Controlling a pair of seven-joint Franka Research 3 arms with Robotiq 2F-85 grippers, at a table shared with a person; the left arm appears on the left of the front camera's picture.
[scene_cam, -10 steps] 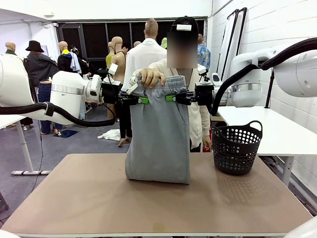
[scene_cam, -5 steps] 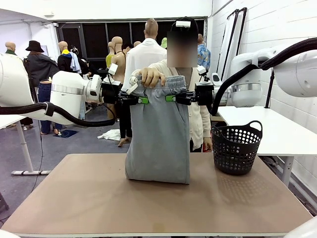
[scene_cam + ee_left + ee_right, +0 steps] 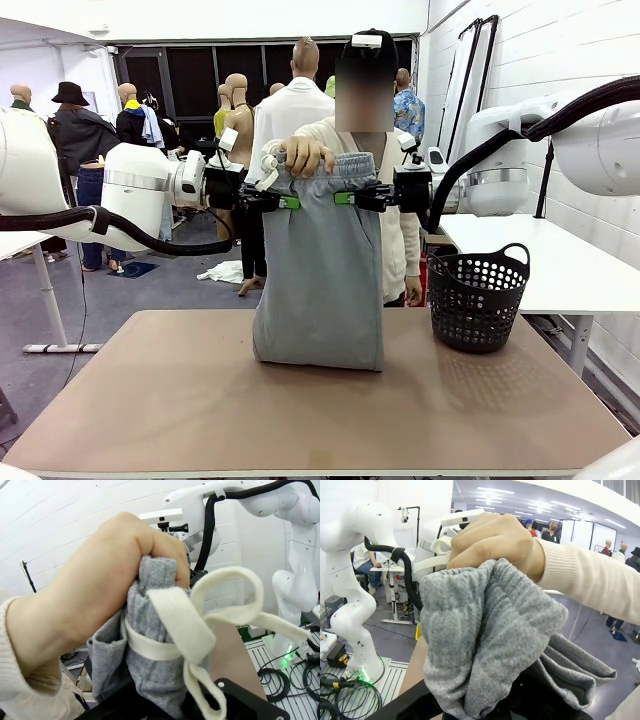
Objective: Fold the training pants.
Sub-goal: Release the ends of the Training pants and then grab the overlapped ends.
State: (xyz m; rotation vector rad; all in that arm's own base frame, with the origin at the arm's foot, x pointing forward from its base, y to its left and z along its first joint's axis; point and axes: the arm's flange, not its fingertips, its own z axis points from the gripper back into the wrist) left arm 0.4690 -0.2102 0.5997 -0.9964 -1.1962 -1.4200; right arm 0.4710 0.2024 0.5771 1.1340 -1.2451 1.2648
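Claws: my left claw (image 3: 289, 202) and right claw (image 3: 346, 198) both clamp the training pants (image 3: 320, 280) under the waistband | pants hang vertical, waistband up, lower end on bench (image 3: 170, 400) | nothing moved since before.

No text, brand, label or number can be read in any view. A white patch (image 3: 367, 41) on the cap (image 3: 390, 40) at the far side is too small to make out.

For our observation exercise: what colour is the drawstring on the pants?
Off-white; the drawstring shows best in the left wrist view, against the grey training pants.
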